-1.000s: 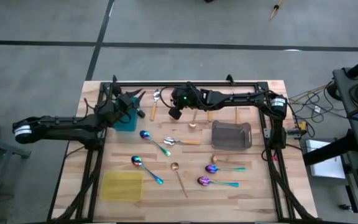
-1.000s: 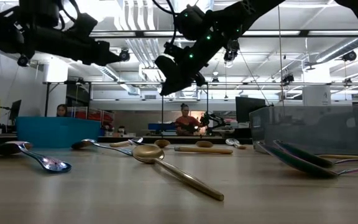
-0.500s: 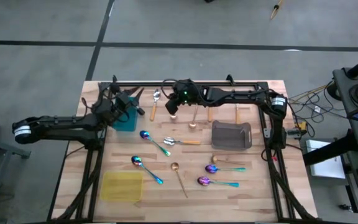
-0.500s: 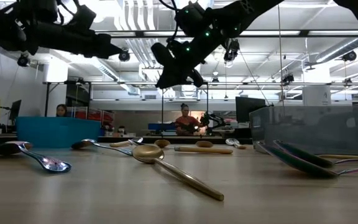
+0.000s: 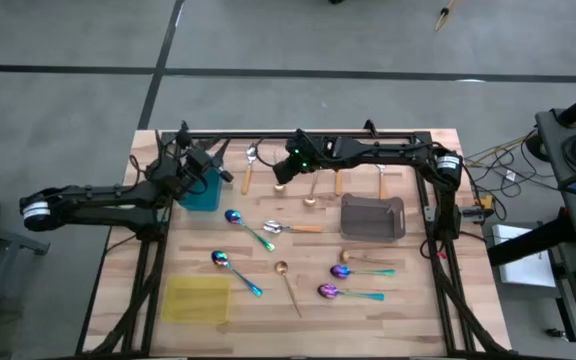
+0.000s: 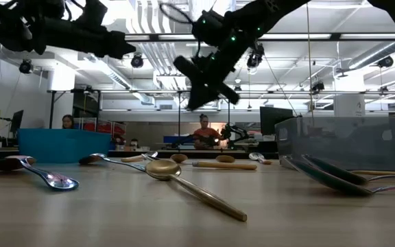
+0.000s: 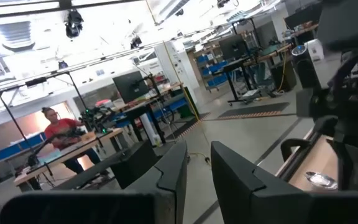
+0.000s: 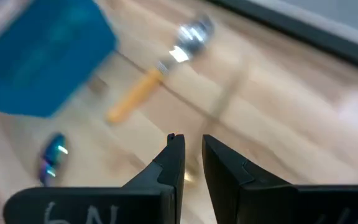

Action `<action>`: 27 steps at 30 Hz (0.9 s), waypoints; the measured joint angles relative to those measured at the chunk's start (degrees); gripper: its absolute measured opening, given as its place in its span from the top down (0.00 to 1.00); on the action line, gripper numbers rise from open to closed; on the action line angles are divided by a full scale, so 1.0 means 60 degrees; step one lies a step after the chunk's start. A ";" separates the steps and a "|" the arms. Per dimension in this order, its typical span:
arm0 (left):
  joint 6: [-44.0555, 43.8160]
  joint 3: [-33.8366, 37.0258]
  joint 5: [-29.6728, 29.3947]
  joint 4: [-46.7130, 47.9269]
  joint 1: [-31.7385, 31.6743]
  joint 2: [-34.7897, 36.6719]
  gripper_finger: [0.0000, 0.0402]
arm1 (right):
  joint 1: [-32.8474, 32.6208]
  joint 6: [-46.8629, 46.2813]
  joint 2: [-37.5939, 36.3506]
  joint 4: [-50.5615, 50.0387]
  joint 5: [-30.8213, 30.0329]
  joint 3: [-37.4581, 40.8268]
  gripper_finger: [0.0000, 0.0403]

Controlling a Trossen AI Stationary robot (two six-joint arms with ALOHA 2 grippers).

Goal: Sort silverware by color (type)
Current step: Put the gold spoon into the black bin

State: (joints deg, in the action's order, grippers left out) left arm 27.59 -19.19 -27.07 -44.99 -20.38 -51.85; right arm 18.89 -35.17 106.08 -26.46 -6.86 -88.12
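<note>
The right gripper [image 5: 281, 172] hangs in the air over the far middle of the table [image 5: 408, 310]. Its fingers [image 8: 174, 163] are nearly together, with a thin gap and nothing in it. An orange-handled spoon [image 5: 249, 166] lies just left of it. The left gripper [image 5: 218, 172] floats above the teal tray [image 5: 200, 195] at the far left, its fingers also close together and empty. More spoons lie scattered on the table: blue-purple spoons [image 5: 249, 229], a gold spoon [image 5: 288, 283]. A grey tray [image 5: 372, 217] sits right, a yellow tray [image 5: 197, 299] near left.
</note>
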 joint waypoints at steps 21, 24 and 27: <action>0.0248 -0.0076 0.0004 0.0007 0.0004 -0.0030 0.86 | 0.0894 0.6206 0.0167 -0.2648 0.0930 0.0018 0.88; 0.0267 -0.0101 0.0004 0.0024 0.0001 -0.0030 0.86 | 0.0719 0.8829 0.0164 -0.2848 0.0888 0.0021 0.88; 0.0317 -0.0101 0.0004 0.0064 0.0002 -0.0030 0.86 | 0.0577 1.0290 0.0168 -0.2438 0.0903 0.0022 0.88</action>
State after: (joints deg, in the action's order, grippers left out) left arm 29.50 -19.79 -27.05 -44.61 -20.37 -52.03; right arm 22.36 26.57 107.09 -41.09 -1.45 -87.99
